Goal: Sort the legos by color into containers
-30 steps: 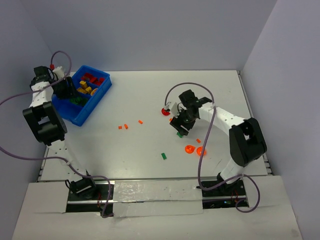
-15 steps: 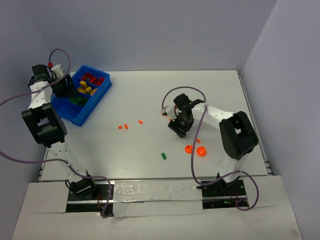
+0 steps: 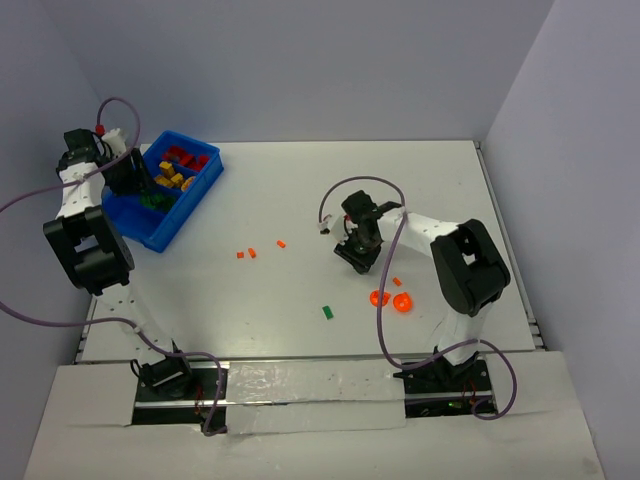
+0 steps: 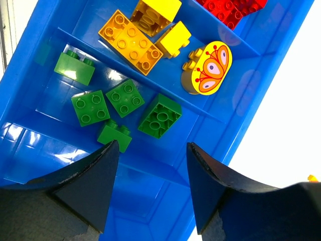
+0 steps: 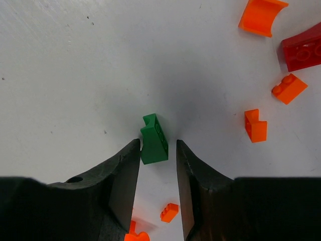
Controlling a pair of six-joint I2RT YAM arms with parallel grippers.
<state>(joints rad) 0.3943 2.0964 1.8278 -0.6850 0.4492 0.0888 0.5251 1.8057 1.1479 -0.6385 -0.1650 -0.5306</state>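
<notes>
On the table's right half, from above, the right gripper [image 3: 357,256] sits low, while the left gripper [image 3: 135,178] hangs over the blue bin [image 3: 155,232]. In the left wrist view its jaws are wide and empty. In the right wrist view narrow jaws flank a green brick [image 5: 154,139] on the table, not quite clamped. Next, I judge: pinch, lift, carry to the bin.

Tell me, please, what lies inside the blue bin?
Five green bricks share one compartment of the blue bin. Yellow bricks and a butterfly-printed piece lie in the next, and red bricks lie beyond. The left gripper's open jaws cover the near end.
</notes>
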